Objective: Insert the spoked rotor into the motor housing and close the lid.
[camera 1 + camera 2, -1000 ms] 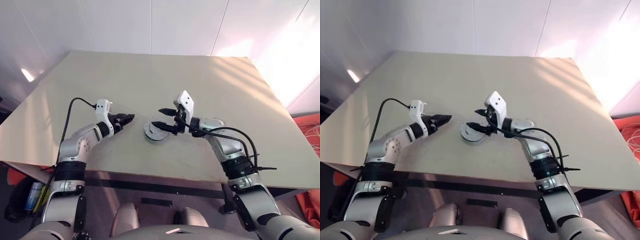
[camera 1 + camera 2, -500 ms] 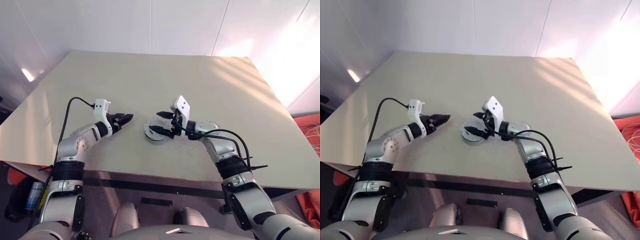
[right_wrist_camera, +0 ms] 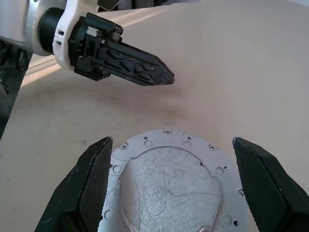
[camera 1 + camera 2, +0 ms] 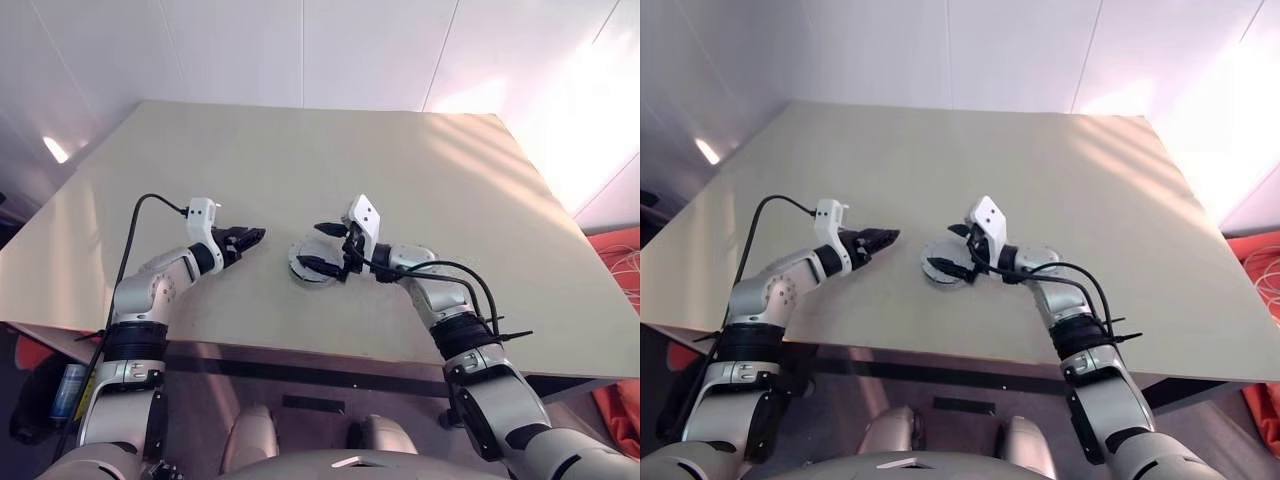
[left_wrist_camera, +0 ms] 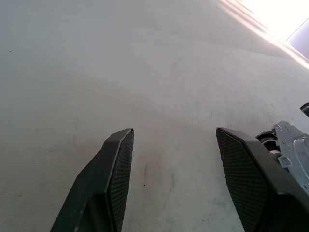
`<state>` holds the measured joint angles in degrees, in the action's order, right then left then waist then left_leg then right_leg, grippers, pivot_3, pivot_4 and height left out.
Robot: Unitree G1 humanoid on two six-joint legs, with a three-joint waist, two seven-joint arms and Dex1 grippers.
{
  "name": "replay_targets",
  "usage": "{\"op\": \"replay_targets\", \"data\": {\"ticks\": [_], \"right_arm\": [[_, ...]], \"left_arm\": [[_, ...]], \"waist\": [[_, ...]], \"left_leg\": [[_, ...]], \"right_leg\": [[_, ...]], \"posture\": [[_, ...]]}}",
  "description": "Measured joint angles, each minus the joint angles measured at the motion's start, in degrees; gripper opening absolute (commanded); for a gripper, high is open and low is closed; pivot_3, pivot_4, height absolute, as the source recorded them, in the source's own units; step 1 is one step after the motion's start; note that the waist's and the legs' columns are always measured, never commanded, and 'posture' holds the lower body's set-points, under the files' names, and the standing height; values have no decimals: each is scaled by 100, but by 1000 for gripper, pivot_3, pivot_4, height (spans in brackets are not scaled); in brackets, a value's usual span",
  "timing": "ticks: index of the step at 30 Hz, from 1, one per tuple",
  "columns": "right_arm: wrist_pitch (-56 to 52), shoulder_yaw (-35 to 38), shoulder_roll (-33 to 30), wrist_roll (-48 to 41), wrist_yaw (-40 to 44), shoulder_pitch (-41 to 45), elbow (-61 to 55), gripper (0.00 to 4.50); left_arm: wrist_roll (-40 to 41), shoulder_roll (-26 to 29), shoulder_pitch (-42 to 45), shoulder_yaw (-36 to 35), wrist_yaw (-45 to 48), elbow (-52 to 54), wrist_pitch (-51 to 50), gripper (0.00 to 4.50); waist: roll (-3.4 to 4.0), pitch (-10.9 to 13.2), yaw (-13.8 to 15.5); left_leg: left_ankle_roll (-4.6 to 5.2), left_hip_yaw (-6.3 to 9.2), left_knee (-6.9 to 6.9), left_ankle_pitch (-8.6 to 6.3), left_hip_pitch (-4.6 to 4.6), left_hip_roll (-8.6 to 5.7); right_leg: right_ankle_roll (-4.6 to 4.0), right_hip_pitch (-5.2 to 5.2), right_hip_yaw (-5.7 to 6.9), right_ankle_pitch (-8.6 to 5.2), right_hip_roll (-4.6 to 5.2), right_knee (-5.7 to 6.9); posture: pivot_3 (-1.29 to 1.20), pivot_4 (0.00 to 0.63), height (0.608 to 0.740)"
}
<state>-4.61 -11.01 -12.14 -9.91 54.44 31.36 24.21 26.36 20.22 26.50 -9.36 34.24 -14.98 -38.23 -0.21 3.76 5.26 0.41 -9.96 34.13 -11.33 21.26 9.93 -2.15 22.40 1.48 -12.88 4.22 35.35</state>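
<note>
right wrist view: right claw (image 3: 169,186) spread wide, empty, straddling the lid (image 3: 170,186), seemingly untouched; left claw (image 5: 174,181) open, empty.

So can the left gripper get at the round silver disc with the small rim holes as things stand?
Probably yes: the left gripper is open with bare table between it and the round silver disc, though the open right gripper straddles that disc.
</note>
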Motion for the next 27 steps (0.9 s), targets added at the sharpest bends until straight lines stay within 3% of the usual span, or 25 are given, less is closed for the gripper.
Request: {"op": "replay_targets", "data": {"ticks": [18, 22, 27], "right_arm": [[366, -96, 95, 206, -94, -96, 453, 4478], [483, -92, 109, 220, -175, -49, 594, 3226], [531, -85, 110, 216, -114, -42, 627, 3151]], "left_arm": [[0, 37, 0, -1, -1, 1, -3, 2879], [0, 44, 0, -2, -2, 1, -2, 2879], [0, 45, 0, -3, -4, 1, -1, 2879]], "waist": [[0, 0, -6], [0, 0, -11], [0, 0, -11]], "left_leg": [[1, 0, -2, -1, -2, 0], [2, 0, -2, -1, -4, 0], [2, 0, -2, -1, -4, 0]], "right_leg": [[0, -3, 0, 0, 0, -4], [0, -5, 0, 0, 0, -4], [0, -5, 0, 0, 0, -4]], "posture": [[0, 0, 740], [0, 0, 740], [0, 0, 740]]}}
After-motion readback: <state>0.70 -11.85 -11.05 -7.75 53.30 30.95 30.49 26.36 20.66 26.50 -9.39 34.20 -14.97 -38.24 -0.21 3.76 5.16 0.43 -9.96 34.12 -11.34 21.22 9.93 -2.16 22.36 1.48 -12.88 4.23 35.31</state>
